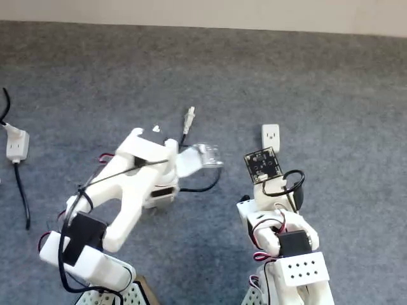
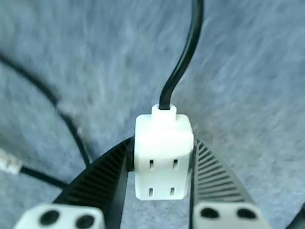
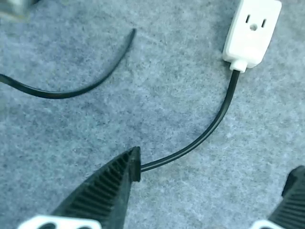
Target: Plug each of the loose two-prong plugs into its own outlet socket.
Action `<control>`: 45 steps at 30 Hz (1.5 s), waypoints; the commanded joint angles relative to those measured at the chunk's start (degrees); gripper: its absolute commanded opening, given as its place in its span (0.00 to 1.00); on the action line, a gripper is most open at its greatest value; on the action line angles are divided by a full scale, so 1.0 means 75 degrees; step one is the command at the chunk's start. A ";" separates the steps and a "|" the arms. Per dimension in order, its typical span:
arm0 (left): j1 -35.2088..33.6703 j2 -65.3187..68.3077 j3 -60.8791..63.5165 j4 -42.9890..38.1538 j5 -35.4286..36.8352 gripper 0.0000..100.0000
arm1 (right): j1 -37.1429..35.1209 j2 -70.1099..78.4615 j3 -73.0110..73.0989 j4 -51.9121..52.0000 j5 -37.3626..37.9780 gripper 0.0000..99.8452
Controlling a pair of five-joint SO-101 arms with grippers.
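the left claw (image 2: 162,145) is clamped on a white double outlet socket (image 2: 163,138), held by its sides, its black cord (image 2: 183,57) leading away. the right claw (image 3: 217,162) hangs open over the grey surface (image 3: 71,138), near a single outlet socket (image 3: 251,31). a loose plug (image 1: 189,118) lies just beyond the left claw.

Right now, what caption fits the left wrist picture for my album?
Left tool squeezing a white socket block on its black cord.

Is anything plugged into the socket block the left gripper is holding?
No, empty. The socket block sits clamped in the left gripper, and both pairs of slots show open, no prongs in them.
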 commanded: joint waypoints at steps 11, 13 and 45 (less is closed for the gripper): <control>0.0779 -0.0029 -0.0369 0.0000 0.0879 0.26 | -0.0029 -0.0100 -0.0041 -0.0147 -0.0023 0.44; 0.0779 -0.0029 -0.0404 0.0234 0.0703 0.26 | -0.0029 -0.0100 -0.0041 -0.0147 -0.0023 0.44; -0.6406 -0.0018 -0.3780 -0.0399 0.5052 0.25 | -0.1870 0.5562 -0.6042 0.0182 -0.0973 0.23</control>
